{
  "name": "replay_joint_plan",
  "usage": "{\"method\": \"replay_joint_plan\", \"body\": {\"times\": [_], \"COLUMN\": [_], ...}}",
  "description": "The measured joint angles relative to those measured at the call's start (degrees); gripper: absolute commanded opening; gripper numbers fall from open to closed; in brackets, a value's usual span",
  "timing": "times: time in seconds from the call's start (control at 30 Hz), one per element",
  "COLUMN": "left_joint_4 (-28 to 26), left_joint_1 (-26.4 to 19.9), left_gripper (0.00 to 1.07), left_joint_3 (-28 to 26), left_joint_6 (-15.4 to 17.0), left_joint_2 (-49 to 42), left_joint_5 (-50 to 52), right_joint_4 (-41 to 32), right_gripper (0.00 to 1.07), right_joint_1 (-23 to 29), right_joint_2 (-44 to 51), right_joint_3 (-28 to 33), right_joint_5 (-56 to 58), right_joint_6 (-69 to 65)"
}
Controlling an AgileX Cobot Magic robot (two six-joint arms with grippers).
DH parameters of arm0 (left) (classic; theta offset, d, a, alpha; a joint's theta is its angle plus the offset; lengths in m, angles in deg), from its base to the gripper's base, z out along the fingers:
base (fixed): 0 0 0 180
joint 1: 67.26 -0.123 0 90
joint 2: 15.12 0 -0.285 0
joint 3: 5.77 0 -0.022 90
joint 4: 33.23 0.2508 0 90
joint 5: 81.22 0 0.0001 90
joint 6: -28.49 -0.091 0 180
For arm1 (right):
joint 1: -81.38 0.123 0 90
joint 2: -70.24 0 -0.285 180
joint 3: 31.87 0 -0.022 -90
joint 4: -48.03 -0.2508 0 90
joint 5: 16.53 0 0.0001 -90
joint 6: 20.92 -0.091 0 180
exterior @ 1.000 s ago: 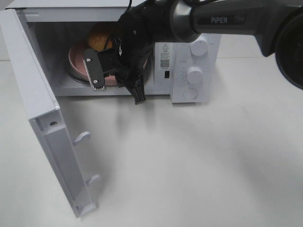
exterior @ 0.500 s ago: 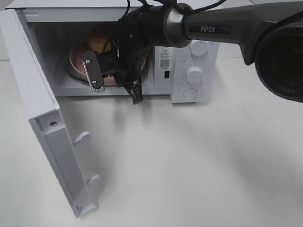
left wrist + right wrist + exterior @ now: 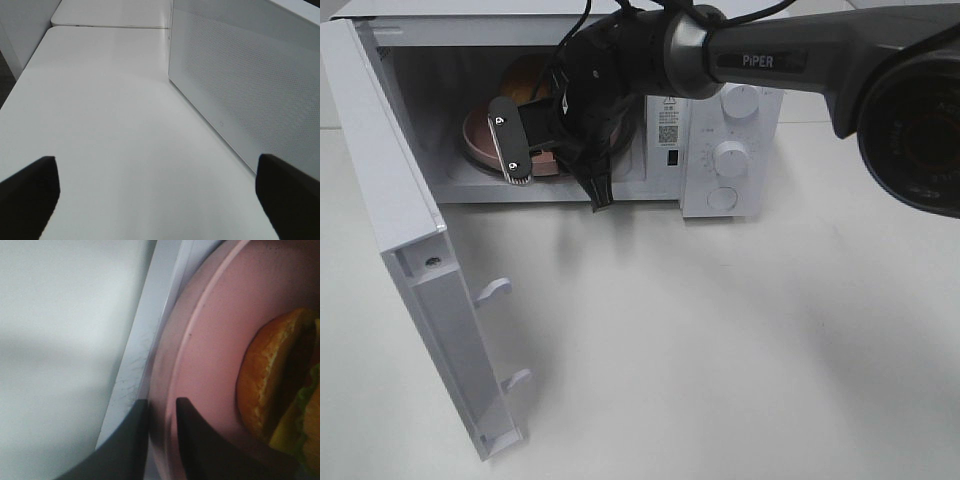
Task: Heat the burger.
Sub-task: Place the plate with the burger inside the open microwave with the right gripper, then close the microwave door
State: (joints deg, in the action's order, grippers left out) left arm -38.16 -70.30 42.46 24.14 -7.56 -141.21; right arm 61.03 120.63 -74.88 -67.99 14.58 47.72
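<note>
The burger (image 3: 524,78) lies on a round pink plate (image 3: 475,135) inside the open microwave (image 3: 720,150); the arm hides most of it. In the right wrist view the burger (image 3: 280,390), with orange-brown bun and green lettuce, sits on the plate (image 3: 215,340). My right gripper (image 3: 515,150) reaches into the cavity and is shut on the plate's rim, one finger on each side of it (image 3: 161,440). My left gripper (image 3: 160,200) is open and empty over the table, beside the microwave door's outer face (image 3: 240,90).
The microwave door (image 3: 410,250) stands swung open at the left, with latch hooks (image 3: 492,290) sticking out. Control knobs (image 3: 730,158) are on the right panel. The white table (image 3: 720,350) stretches out in front of the microwave.
My right gripper has moved deeper into the cavity, up and to the left, carrying the plate with it. The arm now covers more of the burger.
</note>
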Motion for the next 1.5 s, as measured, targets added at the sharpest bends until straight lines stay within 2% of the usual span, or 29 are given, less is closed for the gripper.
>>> {"method": "replay_joint_plan", "body": {"times": [0.03,0.13,0.43,0.53,0.6,0.63,0.67,0.73,0.77,0.8,0.97,1.1,1.5], "left_joint_4": [0.0,0.0,0.0,0.0,0.0,0.0,0.0,0.0,0.0,0.0,0.0,0.0,0.0], "left_joint_1": [0.0,0.0,0.0,0.0,0.0,0.0,0.0,0.0,0.0,0.0,0.0,0.0,0.0], "left_gripper": [1.02,1.02,1.02,1.02,1.02,1.02,1.02,1.02,1.02,1.02,1.02,1.02,1.02], "left_joint_3": [0.0,0.0,0.0,0.0,0.0,0.0,0.0,0.0,0.0,0.0,0.0,0.0,0.0], "left_joint_6": [0.0,0.0,0.0,0.0,0.0,0.0,0.0,0.0,0.0,0.0,0.0,0.0,0.0], "left_joint_2": [0.0,0.0,0.0,0.0,0.0,0.0,0.0,0.0,0.0,0.0,0.0,0.0,0.0], "left_joint_5": [0.0,0.0,0.0,0.0,0.0,0.0,0.0,0.0,0.0,0.0,0.0,0.0,0.0], "right_joint_4": [-0.3,-0.7,-1.4,-1.5,-1.7,-1.8,-1.8,-1.8,-1.8,-1.8,-1.5,-1.4,-1.3], "right_gripper": [0.38,0.4,0.41,0.44,0.47,0.53,0.53,0.62,0.62,0.68,0.78,0.78,0.76], "right_joint_1": [0.0,0.0,0.0,0.0,0.0,0.0,0.0,0.0,0.0,0.0,0.0,0.0,0.0], "right_joint_2": [0.0,0.0,0.2,1.4,2.5,4.1,4.1,6.2,6.2,7.2,10.2,12.1,21.4], "right_joint_3": [0.0,0.0,0.2,1.9,3.8,6.2,6.2,9.4,9.4,11.2,15.9,18.4,31.2], "right_joint_5": [-0.4,-0.6,-0.6,-0.9,-2.2,-4.1,-4.1,-6.6,-6.6,-7.5,-9.2,-10.0,-12.7], "right_joint_6": [0.0,0.0,-2.6,-3.0,-3.1,-3.2,-3.2,-3.3,-3.3,-4.2,-4.5,-4.7,-8.2]}}
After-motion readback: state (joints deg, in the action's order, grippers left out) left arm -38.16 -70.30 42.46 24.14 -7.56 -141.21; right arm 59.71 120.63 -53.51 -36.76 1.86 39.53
